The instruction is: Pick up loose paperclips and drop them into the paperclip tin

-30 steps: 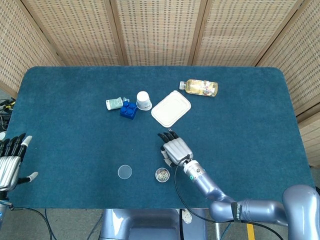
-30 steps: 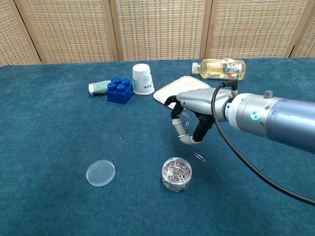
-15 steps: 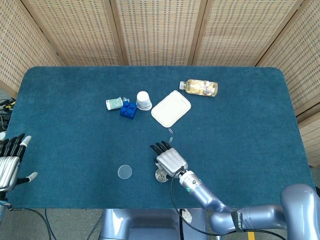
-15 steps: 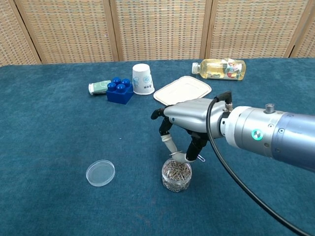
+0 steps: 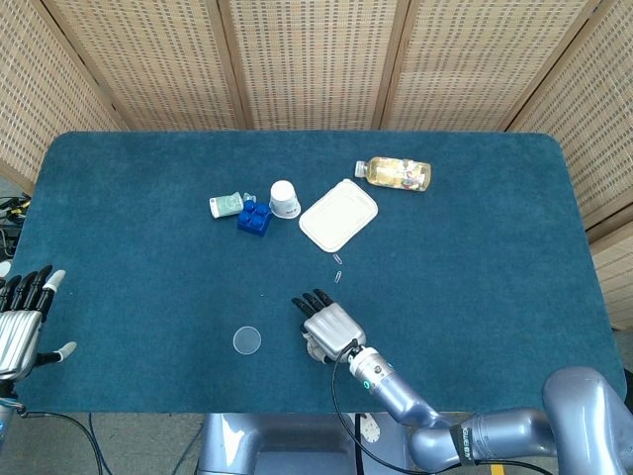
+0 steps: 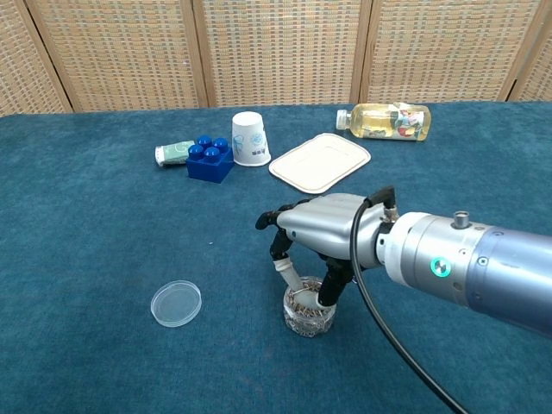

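The paperclip tin, a small clear round pot full of silvery clips, stands near the table's front edge. My right hand hovers right over it, thumb and a finger dipping to its mouth and pinching a paperclip. In the head view the right hand hides most of the tin. Two loose paperclips lie on the cloth between the hand and the white tray. My left hand hangs at the table's left edge, fingers spread, holding nothing.
The tin's clear lid lies to its left. At the back are a blue block, an upturned white cup, a green tube, a white tray and a lying bottle.
My right hand has moved toward the front-left, from the bare cloth to above the tin, and lowered its pinching fingertips to the tin's mouth. The left hand has stayed put.
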Action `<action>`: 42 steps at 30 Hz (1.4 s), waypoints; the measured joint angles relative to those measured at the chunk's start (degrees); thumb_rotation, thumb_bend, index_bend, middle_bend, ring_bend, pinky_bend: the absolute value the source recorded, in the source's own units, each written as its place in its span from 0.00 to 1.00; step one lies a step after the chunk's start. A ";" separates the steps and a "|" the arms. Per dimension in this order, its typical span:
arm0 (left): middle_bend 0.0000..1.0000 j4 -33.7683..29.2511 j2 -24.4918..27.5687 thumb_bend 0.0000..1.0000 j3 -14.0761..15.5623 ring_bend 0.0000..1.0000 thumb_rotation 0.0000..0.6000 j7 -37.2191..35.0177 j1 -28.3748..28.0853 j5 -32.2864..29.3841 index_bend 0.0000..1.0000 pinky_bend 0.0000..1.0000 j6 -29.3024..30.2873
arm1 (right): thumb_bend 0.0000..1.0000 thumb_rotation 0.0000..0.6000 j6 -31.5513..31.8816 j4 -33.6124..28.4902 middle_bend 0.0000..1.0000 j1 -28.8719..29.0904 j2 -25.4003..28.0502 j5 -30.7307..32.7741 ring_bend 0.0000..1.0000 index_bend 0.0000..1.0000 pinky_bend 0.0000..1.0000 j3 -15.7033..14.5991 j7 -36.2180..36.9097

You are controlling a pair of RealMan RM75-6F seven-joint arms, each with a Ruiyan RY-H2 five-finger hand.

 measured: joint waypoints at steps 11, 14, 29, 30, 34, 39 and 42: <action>0.00 0.19 0.05 0.00 -0.18 0.00 1.00 -0.30 -0.08 -0.31 0.00 0.00 -0.23 | 0.34 1.00 -1.07 0.17 0.06 0.26 0.49 0.22 0.00 0.51 0.02 0.15 0.88; 0.00 0.09 0.09 0.00 -0.17 0.00 1.00 -0.29 -0.03 -0.25 0.00 0.00 -0.11 | 0.34 1.00 -1.04 0.12 0.06 0.28 0.60 0.11 0.00 0.50 0.02 0.22 1.03; 0.00 0.10 0.26 0.00 -0.32 0.00 1.00 -0.64 0.19 -0.16 0.00 0.00 0.46 | 0.34 1.00 1.86 -4.81 0.06 -0.76 5.55 -3.56 0.00 0.48 0.02 0.93 2.09; 0.00 0.08 0.31 0.00 -0.34 0.00 1.00 -0.77 0.24 -0.12 0.00 0.00 0.55 | 0.33 1.00 2.30 -5.23 0.06 -1.00 6.50 -4.58 0.00 0.46 0.02 0.86 2.22; 0.00 0.03 0.64 0.00 -0.34 0.00 1.00 -1.53 0.54 0.28 0.00 0.00 1.19 | 0.16 1.00 5.25 -5.67 0.04 -2.78 11.18 -11.29 0.00 0.29 0.00 -0.22 3.12; 0.00 0.00 1.07 0.00 -0.38 0.00 1.00 -2.62 0.87 0.96 0.00 0.00 2.05 | 0.00 1.00 12.52 -2.79 0.00 -8.20 19.15 -22.14 0.00 0.03 0.00 -3.15 9.18; 0.00 -0.07 1.39 0.00 -0.38 0.00 1.00 -3.33 1.08 1.61 0.00 0.00 2.65 | 0.00 1.00 17.20 0.85 0.00 -12.30 22.49 -25.77 0.00 0.00 0.00 -5.04 15.06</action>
